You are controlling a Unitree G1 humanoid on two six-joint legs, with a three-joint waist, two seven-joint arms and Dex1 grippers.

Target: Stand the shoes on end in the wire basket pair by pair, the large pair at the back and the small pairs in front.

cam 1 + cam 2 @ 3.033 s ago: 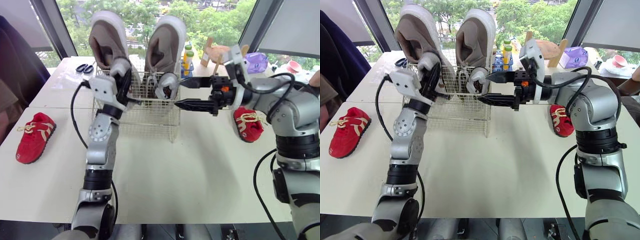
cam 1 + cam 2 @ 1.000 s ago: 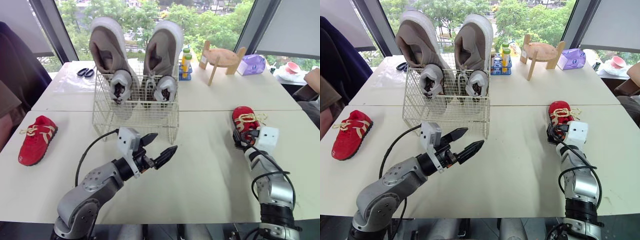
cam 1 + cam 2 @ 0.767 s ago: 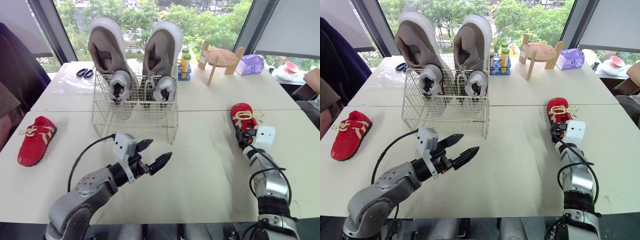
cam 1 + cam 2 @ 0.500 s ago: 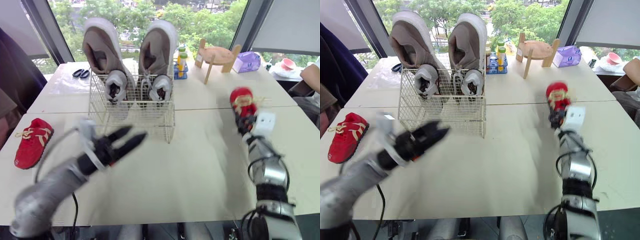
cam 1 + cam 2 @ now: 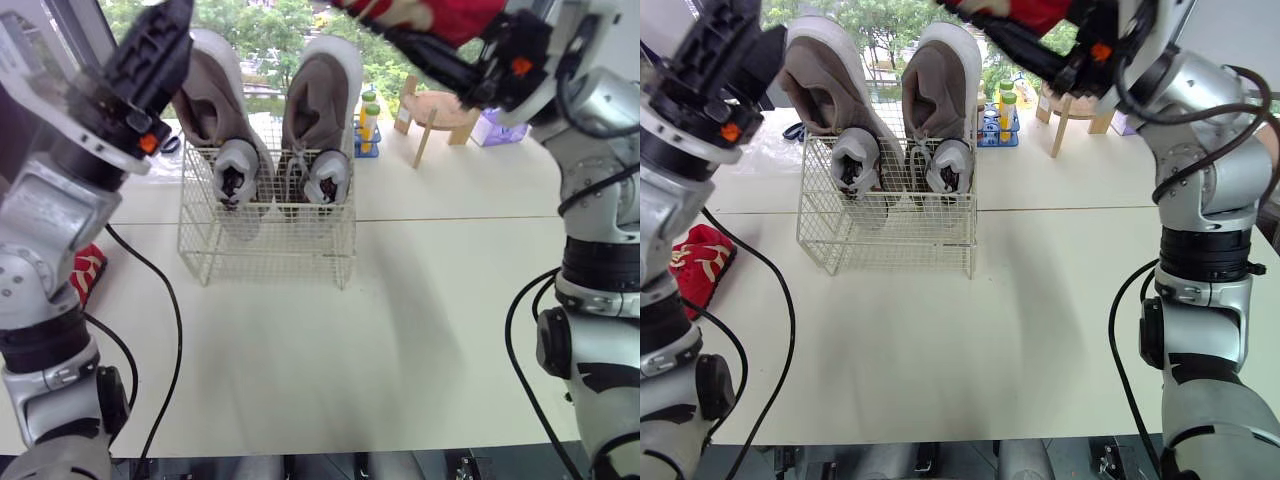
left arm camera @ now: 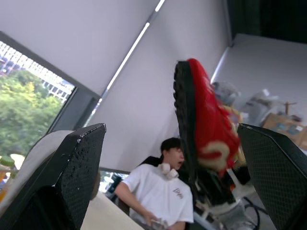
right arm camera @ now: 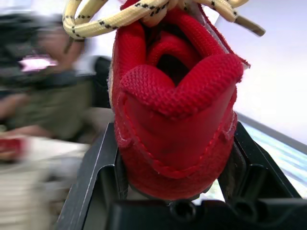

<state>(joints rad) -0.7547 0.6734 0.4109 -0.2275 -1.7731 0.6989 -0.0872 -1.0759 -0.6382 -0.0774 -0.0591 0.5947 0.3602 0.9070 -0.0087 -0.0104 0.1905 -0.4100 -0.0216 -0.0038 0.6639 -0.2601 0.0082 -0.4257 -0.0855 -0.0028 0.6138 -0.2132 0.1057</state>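
Left eye view: the wire basket (image 5: 268, 240) already holds the large pair (image 5: 320, 90) behind, a small grey pair (image 5: 327, 175) before it. Right gripper (image 7: 175, 143) holds a red shoe (image 7: 177, 86) high above, jaws clamping its heel; left gripper (image 6: 172, 191) gapes wide, empty. Next, probably: pass it to the left gripper in the air.

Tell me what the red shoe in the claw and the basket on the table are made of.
Red shoe: seemingly woven fabric, matte; a knit texture and stitching show. Wire basket: probably thin metal wire, coated cream-white; an open see-through grid.
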